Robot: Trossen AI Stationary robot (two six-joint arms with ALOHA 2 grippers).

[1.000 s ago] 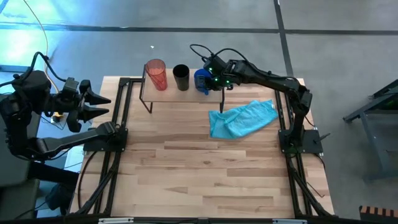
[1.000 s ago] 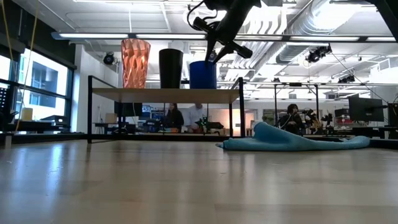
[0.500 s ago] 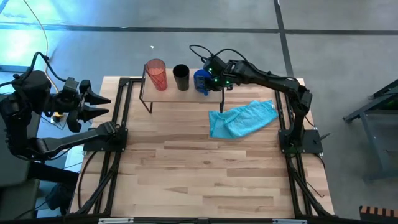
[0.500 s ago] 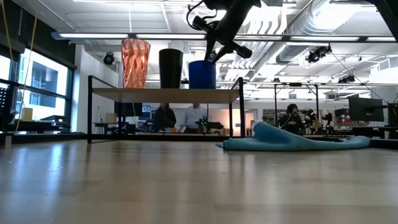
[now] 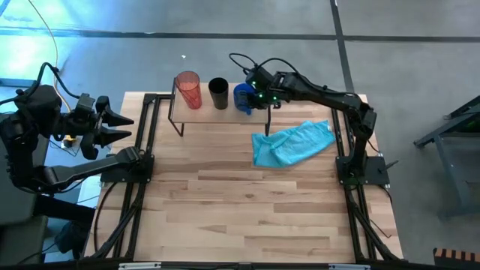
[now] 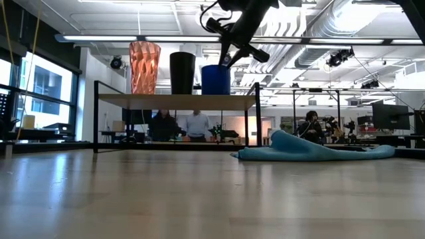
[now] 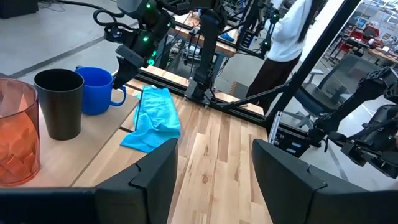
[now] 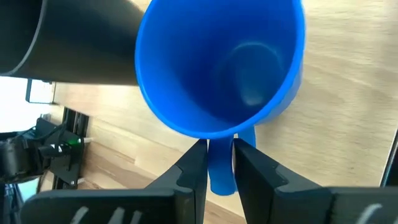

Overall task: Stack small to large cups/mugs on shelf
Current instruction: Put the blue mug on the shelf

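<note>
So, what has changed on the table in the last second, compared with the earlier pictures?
Nothing on the table visibly changed. The right hand has its fingers on either side of the blue mug's handle on the shelf, as before. The orange tumbler, black cup, blue cloth and the waiting left hand kept their places. Only people in the room behind the table shifted.

Tumbler (image 5: 188, 89): tall, translucent orange-red, faceted, upright at one end of the shelf's row.
Black cup (image 5: 218, 93): plain, upright, in the middle, just beside the mug (narrow gap to the tumbler).
Blue mug (image 5: 244, 96): shorter, upright, empty inside, handle (image 8: 221, 172) between two dark fingers.
Shelf (image 6: 174, 101): light wood board on thin black legs, at the table's far edge.
</note>
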